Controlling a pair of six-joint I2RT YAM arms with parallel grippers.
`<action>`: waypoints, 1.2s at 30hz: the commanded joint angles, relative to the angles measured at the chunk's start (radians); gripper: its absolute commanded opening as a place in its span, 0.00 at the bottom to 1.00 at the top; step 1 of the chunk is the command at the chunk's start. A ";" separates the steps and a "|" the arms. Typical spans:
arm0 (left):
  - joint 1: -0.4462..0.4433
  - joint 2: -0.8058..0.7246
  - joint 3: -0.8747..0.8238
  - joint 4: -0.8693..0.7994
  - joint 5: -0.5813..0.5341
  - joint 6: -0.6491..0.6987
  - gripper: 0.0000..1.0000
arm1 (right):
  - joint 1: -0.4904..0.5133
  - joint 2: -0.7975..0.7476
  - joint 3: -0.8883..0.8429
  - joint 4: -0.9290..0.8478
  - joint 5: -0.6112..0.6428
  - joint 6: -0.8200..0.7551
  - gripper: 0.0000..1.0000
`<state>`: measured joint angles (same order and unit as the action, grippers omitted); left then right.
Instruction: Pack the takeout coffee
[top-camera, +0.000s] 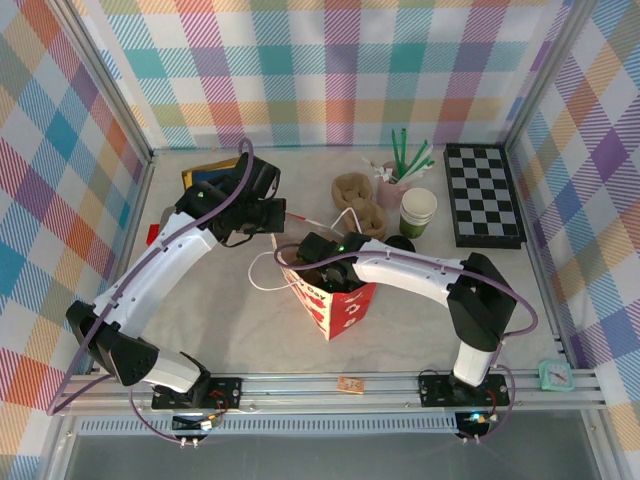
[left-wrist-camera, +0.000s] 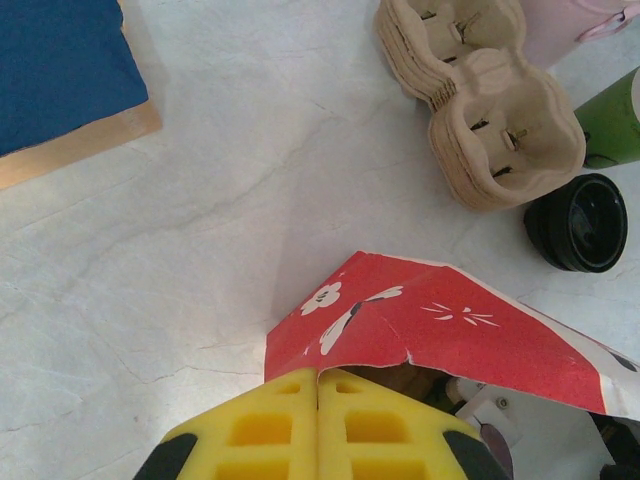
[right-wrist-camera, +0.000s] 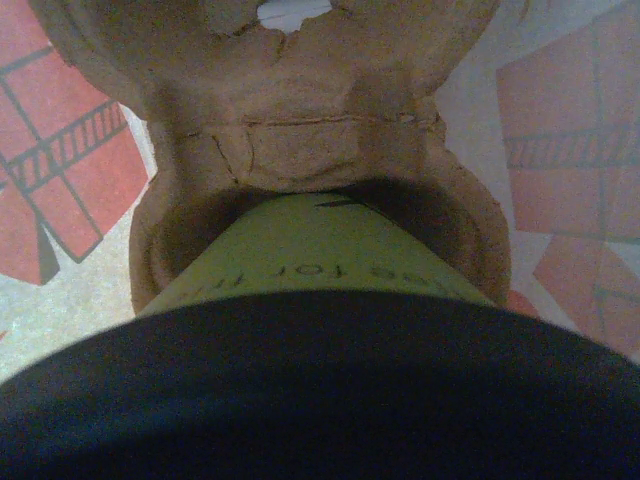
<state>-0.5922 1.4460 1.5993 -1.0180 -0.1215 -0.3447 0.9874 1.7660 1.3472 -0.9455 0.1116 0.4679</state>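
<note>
A red paper bag (top-camera: 340, 305) with white flower prints stands open at the table's middle. My left gripper (top-camera: 280, 235) is shut, its yellow fingers (left-wrist-camera: 260, 430) pinching the bag's rim (left-wrist-camera: 430, 320). My right gripper (top-camera: 312, 262) reaches down into the bag's mouth. In the right wrist view the takeout coffee (right-wrist-camera: 320, 250), green with a black lid (right-wrist-camera: 320, 400), is close under the camera. Its base sits in a pocket of a brown pulp cup carrier (right-wrist-camera: 300, 120) inside the bag. The right fingers are hidden by the lid.
Behind the bag lie a stack of pulp carriers (top-camera: 358, 200), a loose black lid (top-camera: 400, 243), a lidless green-and-cream cup (top-camera: 418, 212) and a pink cup of straws (top-camera: 395, 185). A checkerboard (top-camera: 483, 195) lies at the right, a blue book (top-camera: 205, 175) at the back left.
</note>
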 joint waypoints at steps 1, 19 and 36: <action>0.005 -0.033 -0.009 0.000 -0.026 -0.009 0.00 | -0.006 0.021 -0.020 0.003 0.015 0.008 0.53; 0.005 -0.042 -0.017 0.002 -0.024 -0.012 0.00 | -0.006 0.032 -0.026 0.019 0.020 0.009 0.52; 0.005 -0.046 -0.024 0.009 -0.027 -0.014 0.00 | -0.006 0.066 -0.065 0.085 0.034 0.022 0.52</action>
<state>-0.5922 1.4292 1.5841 -1.0172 -0.1287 -0.3481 0.9874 1.7943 1.3277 -0.8944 0.1219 0.4717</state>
